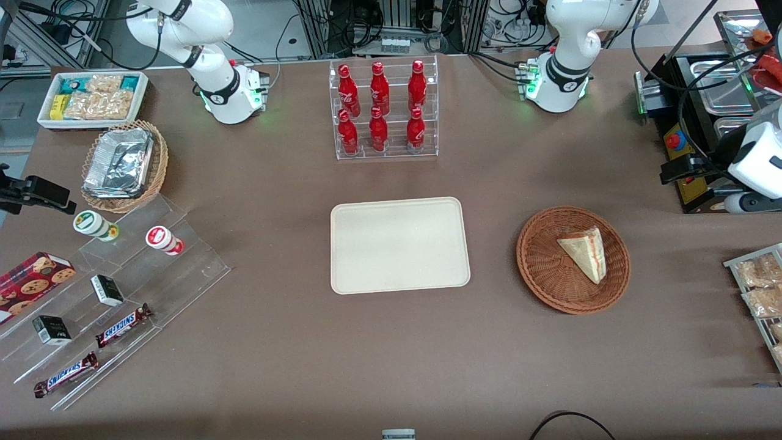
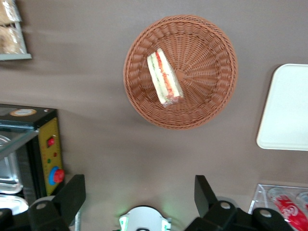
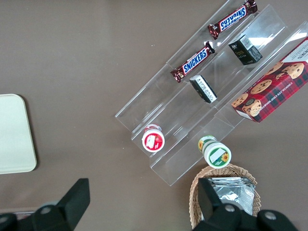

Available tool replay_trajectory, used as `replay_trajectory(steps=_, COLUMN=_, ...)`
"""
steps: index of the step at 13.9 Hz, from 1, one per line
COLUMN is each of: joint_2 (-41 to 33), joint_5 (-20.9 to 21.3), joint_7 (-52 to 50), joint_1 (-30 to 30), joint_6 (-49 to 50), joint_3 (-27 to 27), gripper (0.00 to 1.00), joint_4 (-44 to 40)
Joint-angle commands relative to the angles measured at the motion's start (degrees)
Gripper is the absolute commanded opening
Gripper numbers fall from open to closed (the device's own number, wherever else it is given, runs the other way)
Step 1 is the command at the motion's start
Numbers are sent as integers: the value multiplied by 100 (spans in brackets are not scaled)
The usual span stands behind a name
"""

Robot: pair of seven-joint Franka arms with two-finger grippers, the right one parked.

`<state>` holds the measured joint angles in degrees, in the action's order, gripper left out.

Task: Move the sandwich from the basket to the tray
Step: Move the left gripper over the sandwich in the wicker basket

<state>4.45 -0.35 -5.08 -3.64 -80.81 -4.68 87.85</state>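
The sandwich [image 1: 584, 252] lies in the reddish-brown wicker basket [image 1: 537, 269], a pale wedge in clear wrap. The left wrist view shows its red, yellow and green cut edge [image 2: 164, 79] inside the basket [image 2: 207, 62]. The cream tray [image 1: 400, 244] lies flat and bare beside the basket, toward the parked arm's end; its edge shows in the left wrist view [image 2: 288, 110]. My left gripper [image 1: 687, 168] hangs high above the table, farther from the front camera than the basket. In the left wrist view the gripper [image 2: 139, 192] is open wide and holds nothing.
A clear rack of red bottles [image 1: 386, 110] stands farther from the front camera than the tray. A black box with a red button [image 1: 675, 143] and metal pans [image 1: 727, 85] stand at the working arm's end. A rack of snack packets [image 1: 760, 287] lies beside the basket.
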Motion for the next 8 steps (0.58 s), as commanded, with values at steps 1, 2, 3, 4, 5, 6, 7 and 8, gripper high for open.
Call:
replay_trajectory(steps=1, joint_2=12, joint_5=-141, joint_7=95, joint_1=12, joint_6=101, joint_3=-59, gripper=100, joint_4=-23)
replay_trajectory(steps=2, joint_2=21, joint_5=-132, joint_7=78, joint_1=-23, joint_6=84, joint_3=-51, gripper=100, joint_4=-13)
replay_trajectory(steps=3, joint_2=39, joint_5=-123, joint_7=95, joint_1=-40, joint_6=75, joint_3=-42, gripper=100, joint_4=4)
replay_trajectory(steps=4, joint_2=91, joint_5=-132, joint_7=104, joint_1=-58, joint_6=31, joint_3=-42, gripper=100, joint_4=4)
replay_trajectory(steps=5, joint_2=213, joint_5=-166, joint_7=95, joint_1=-67, joint_6=-39, joint_3=-42, gripper=100, joint_4=4)
replay_trajectory(steps=6, joint_2=241, joint_5=-175, joint_7=95, joint_1=-76, joint_6=-83, joint_3=-33, gripper=100, joint_4=100)
replay_trajectory(steps=7, joint_2=258, joint_5=-149, joint_7=95, joint_1=-119, joint_6=-232, joint_3=-7, gripper=100, joint_4=284)
replay_trajectory(steps=8, joint_2=241, joint_5=-132, joint_7=95, joint_1=-154, joint_6=-468, joint_3=2, gripper=100, joint_4=477)
